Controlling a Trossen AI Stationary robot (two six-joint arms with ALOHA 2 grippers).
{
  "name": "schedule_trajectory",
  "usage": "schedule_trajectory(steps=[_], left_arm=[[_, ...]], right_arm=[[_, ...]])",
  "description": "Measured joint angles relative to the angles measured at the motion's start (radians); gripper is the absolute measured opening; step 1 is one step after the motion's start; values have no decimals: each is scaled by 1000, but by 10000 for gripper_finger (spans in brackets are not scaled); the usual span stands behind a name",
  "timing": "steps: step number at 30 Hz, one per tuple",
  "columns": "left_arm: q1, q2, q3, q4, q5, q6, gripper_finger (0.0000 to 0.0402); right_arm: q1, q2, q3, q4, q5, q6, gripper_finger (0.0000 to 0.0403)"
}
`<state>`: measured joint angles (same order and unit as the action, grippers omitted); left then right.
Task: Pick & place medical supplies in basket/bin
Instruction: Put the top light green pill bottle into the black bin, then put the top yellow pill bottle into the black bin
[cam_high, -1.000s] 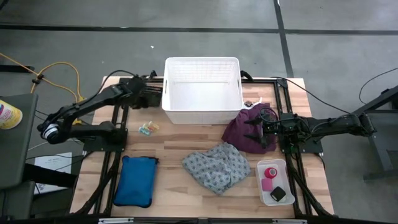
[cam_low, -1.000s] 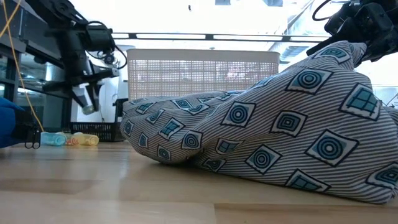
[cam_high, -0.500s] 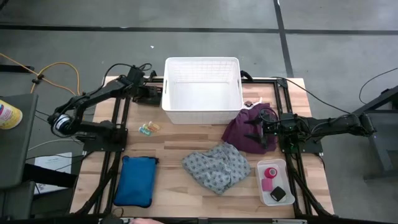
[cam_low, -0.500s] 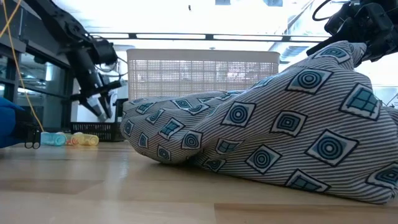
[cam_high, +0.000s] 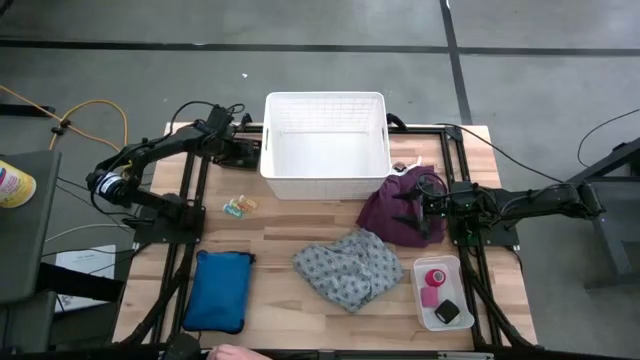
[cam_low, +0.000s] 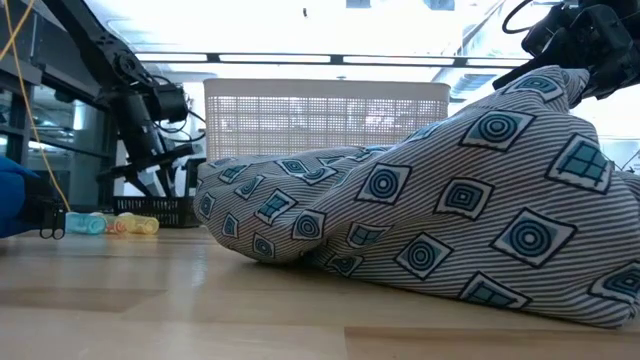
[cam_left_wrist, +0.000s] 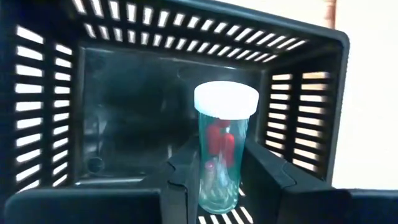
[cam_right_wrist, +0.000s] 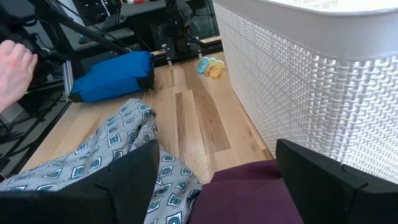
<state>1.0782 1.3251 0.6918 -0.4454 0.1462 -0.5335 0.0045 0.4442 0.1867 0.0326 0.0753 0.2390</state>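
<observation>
Clear bottle (cam_left_wrist: 222, 149) between left end effector (cam_left_wrist: 231, 180) fingers

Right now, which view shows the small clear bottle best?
The left wrist view: the small clear bottle, white-capped, stands between the left claw fingers inside a black crate. No other view shows it.

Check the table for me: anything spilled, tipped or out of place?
Nothing spilled. One oddity: a person's hand shows at the table's edge near the blue pouch. The clear bottle stands upright between the left gripper's fingers inside a black crate.
</observation>
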Motion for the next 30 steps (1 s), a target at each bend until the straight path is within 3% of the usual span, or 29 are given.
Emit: schedule_trajectory(steps=[12, 30], left_arm=[[0, 0, 0, 5, 7, 22, 138], [21, -50, 49, -67, 62, 60, 143]], right_arm=[[0, 0, 0, 0, 0, 0, 309], [0, 0, 0, 0, 0, 0, 309]])
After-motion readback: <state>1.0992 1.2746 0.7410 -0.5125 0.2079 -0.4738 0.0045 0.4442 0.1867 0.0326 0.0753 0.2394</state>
